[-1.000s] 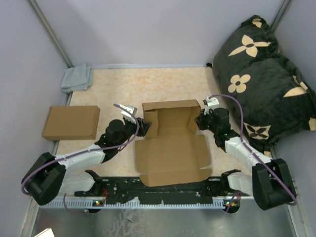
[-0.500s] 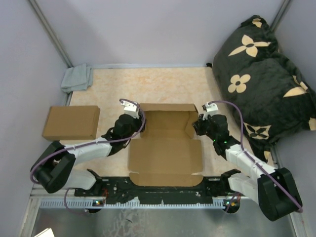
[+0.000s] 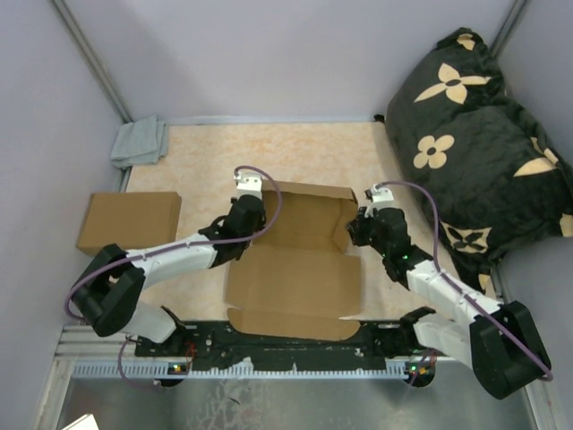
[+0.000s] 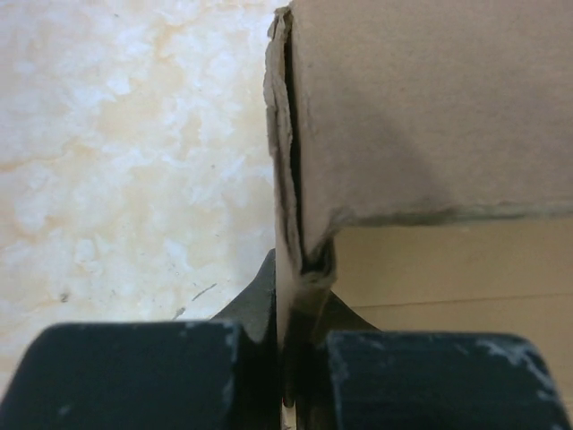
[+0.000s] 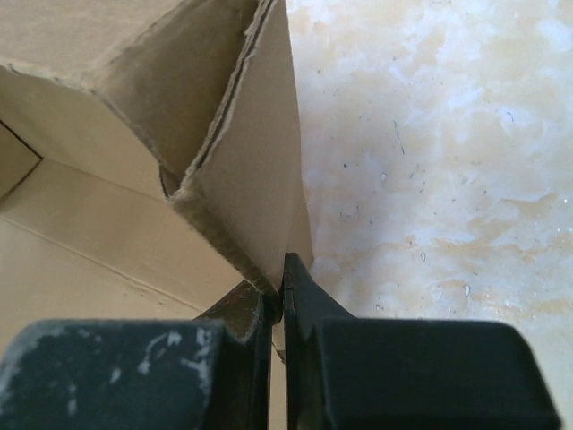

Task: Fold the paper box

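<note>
- You have the paper box lying open at the centre of the overhead view.
- Your left gripper is pinched on its left side wall, at the far corner.
- Your right gripper is clamped on its right side wall.

I'm seeing the plain brown paper box lying open in the middle of the worktop, side walls standing, lid flap reaching toward the near edge.

Soft even light is coming from overhead, nothing glaring. My fingers are blurring up close in both wrist views; the box is shading its inside.
</note>
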Controlling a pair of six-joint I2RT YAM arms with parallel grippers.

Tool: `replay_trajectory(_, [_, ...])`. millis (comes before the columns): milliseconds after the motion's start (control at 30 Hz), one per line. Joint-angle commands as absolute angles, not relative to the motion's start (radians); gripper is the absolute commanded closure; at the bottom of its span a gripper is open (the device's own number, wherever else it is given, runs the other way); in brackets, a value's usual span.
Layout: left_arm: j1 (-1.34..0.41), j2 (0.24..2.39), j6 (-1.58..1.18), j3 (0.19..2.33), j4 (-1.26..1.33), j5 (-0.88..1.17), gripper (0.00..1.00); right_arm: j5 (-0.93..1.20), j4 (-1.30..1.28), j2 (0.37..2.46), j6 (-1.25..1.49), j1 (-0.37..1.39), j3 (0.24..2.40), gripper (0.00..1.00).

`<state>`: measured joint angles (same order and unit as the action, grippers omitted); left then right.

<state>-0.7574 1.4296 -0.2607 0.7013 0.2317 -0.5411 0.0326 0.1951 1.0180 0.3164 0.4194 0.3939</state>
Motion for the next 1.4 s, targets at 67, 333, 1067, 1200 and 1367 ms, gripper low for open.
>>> replay_trajectory(67, [-0.850, 1.495, -0.286, 0.808, 0.055, -0.790, 1.00, -0.034, 0.148, 1.074, 0.425, 0.460, 0.489, 1.00])
replay_trajectory(333, [-0.934, 1.488, -0.287, 0.745, 0.109, -0.894, 1.00, -0.062, 0.126, 1.144, 0.455, 0.469, 0.546, 0.96])
replay_trajectory(1067, [-0.943, 1.315, -0.168, 0.591, 0.291, -0.689, 1.00, -0.231, 0.083, 1.351, 0.390, 0.483, 0.643, 1.00])
replay_trajectory(1200, [-0.952, 1.316, -0.161, 0.606, 0.259, -0.718, 1.00, -0.298, 0.078, 1.334, 0.405, 0.510, 0.634, 1.00])
replay_trajectory(1367, [-0.982, 1.352, -0.179, 0.675, 0.151, -0.786, 1.00, -0.495, 0.078, 1.361, 0.379, 0.588, 0.642, 1.00])
